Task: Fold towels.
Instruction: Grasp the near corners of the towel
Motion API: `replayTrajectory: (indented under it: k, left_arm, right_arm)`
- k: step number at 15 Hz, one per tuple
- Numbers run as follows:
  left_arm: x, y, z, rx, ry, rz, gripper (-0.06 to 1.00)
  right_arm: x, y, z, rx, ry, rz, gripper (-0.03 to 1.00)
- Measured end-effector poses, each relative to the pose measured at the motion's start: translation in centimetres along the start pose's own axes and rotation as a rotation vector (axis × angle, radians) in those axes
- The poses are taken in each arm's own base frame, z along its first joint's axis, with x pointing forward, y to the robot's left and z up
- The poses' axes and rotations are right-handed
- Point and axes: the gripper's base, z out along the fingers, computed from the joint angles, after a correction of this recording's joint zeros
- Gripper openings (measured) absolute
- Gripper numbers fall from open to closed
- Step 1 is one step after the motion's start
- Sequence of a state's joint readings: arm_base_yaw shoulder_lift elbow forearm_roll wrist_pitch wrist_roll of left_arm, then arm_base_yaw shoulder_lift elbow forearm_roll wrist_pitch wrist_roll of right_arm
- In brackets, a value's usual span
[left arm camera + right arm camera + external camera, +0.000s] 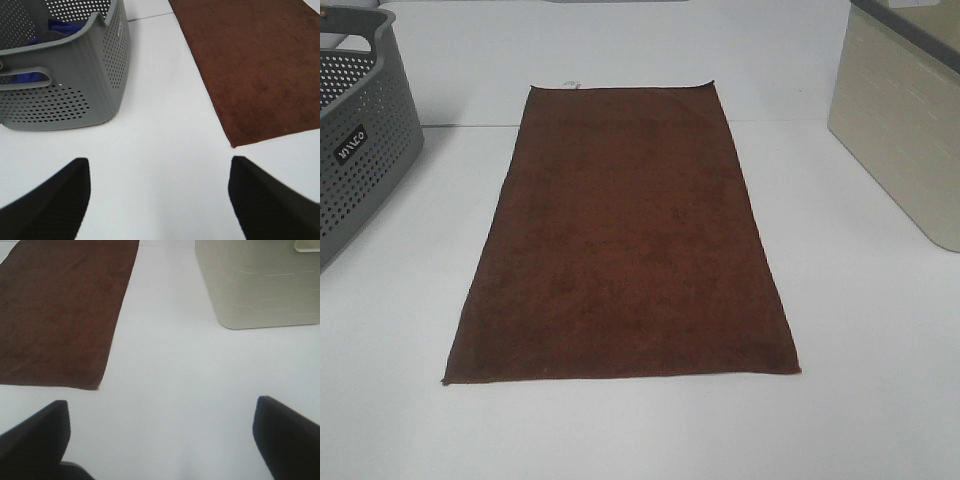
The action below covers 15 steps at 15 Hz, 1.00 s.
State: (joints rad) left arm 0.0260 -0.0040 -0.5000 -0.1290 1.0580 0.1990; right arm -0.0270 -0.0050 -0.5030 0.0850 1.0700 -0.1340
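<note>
A dark reddish-brown towel (625,235) lies flat and unfolded in the middle of the white table, long side running front to back, with a small white tag (570,84) at its far short edge. Neither arm shows in the exterior high view. In the left wrist view the left gripper (159,200) is open and empty over bare table, near the towel's front left corner (233,145). In the right wrist view the right gripper (162,437) is open and empty, near the towel's front right corner (96,387).
A grey perforated basket (355,140) stands at the left edge; it holds blue cloth (60,27) in the left wrist view. A beige bin (905,125) stands at the right edge and shows in the right wrist view (260,285).
</note>
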Motion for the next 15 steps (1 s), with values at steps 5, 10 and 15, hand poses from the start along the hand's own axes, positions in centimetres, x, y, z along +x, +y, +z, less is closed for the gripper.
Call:
replayTrajectory:
  k: [5,10,15]
  left_arm:
    - [0.00,0.00,0.00,0.000,0.000,0.000,0.73]
    - [0.00,0.00,0.00,0.000,0.000,0.000,0.73]
    - [0.00,0.00,0.00,0.000,0.000,0.000,0.73]
  right_arm:
    - [0.00,0.00,0.00,0.000,0.000,0.000,0.93]
    - [0.00,0.00,0.00,0.000,0.000,0.000,0.93]
    - [0.00,0.00,0.00,0.000,0.000,0.000,0.93]
